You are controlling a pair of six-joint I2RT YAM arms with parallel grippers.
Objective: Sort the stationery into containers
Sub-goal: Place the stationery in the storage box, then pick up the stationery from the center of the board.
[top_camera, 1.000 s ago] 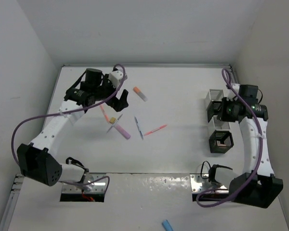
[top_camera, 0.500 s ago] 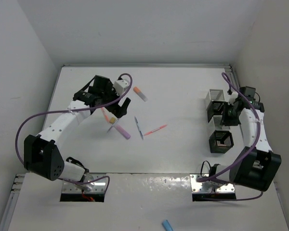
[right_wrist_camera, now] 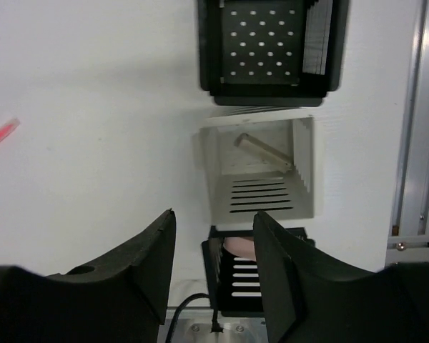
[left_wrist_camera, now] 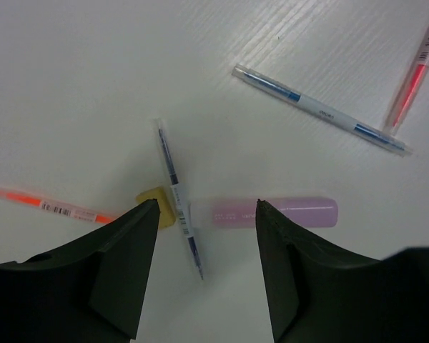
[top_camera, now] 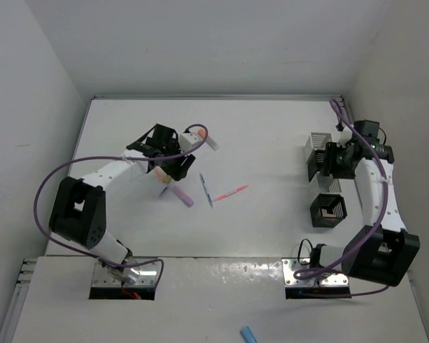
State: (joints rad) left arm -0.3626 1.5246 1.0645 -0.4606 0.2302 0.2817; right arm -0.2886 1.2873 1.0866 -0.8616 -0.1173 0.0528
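Robot lab cell: white surface (top_camera: 272, 136) boxed by plain walls (top_camera: 200, 43), cabled left arm (top_camera: 107, 171) and right arm (top_camera: 375, 200) on metal plate (top_camera: 214, 286).

Table (top_camera: 272, 143) from high behind; wrist views close, seemingly straight down; pink pen (top_camera: 231, 191) shared.

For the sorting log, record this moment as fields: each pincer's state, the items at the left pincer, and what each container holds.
left pincer: open, empty
in its gap: clear thin pen, tan eraser, purple marker, close together
loose nearby: blue pen, pink pen, orange pen
right pincer: open, empty
far black container: nothing visible inside
white container: one pale stick-like item
black container nearest pincer: a pinkish item
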